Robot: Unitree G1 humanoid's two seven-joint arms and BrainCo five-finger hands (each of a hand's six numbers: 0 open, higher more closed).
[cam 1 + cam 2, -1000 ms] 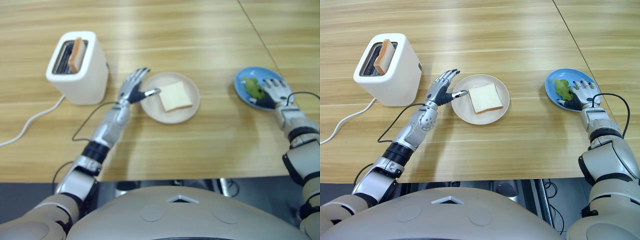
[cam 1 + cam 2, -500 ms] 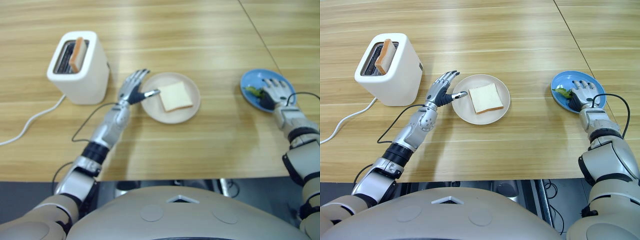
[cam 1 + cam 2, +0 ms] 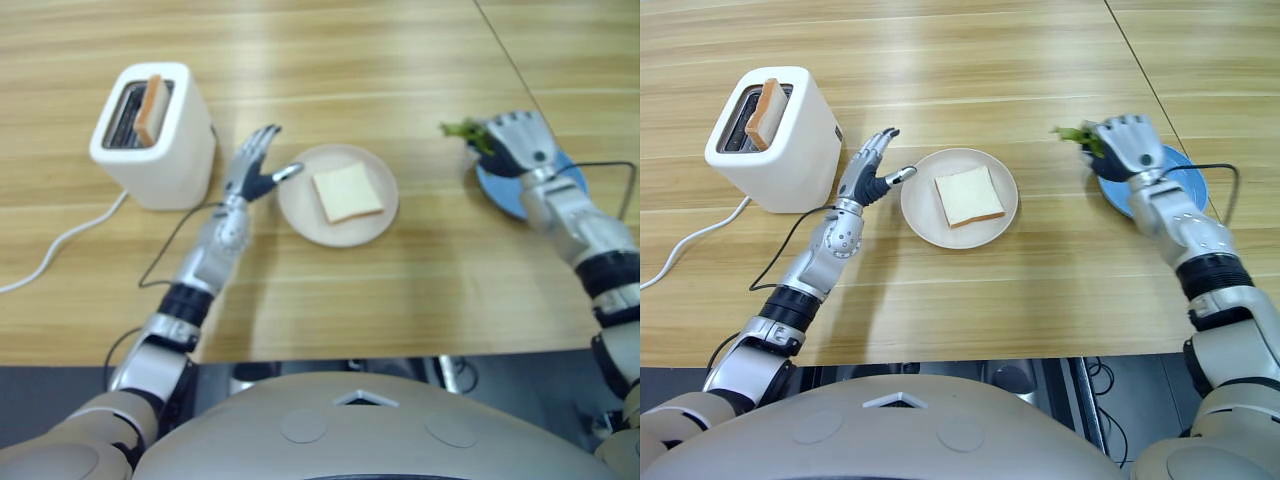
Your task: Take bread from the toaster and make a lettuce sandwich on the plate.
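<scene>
my right hand (image 3: 1127, 145) grips lettuce (image 3: 1076, 134) at 3 o'clock of the plate (image 3: 925, 215); left hand (image 3: 868, 178) spread wide at its 9 o'clock.

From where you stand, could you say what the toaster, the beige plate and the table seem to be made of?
Toaster: white, smooth matt casing, probably plastic or painted metal. Beige plate: matt surface, plastic or ceramic, unclear. Table: light wood or wood-look laminate, with grain lines and sheen.
</scene>
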